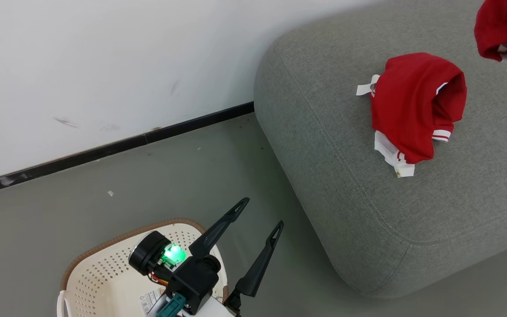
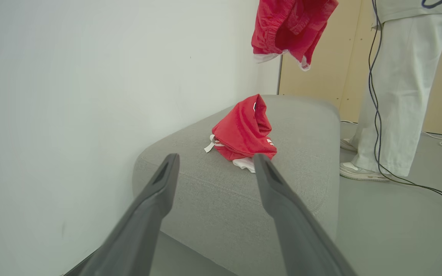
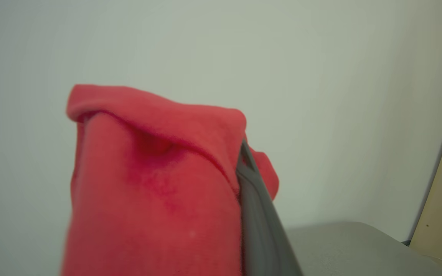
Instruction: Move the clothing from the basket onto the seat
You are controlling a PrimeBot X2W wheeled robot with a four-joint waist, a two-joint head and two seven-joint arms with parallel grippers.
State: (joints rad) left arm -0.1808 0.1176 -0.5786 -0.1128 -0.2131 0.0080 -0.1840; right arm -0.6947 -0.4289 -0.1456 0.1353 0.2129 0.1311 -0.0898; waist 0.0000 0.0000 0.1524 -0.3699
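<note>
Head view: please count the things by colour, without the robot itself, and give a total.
Red: 2 (lying garment, hanging garment)
Grey: 1 (sofa)
Cream: 1 (basket)
Total: 4

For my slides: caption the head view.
Left tool open near basket; one red garment on the seat, second garment hanging above.

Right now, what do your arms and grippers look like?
The left gripper has two long, tapered black fingers with slotted tips on a black block, beside a round black housing with a green light, coloured wires and a pale forearm. The right gripper has a dark grey finger.
</note>
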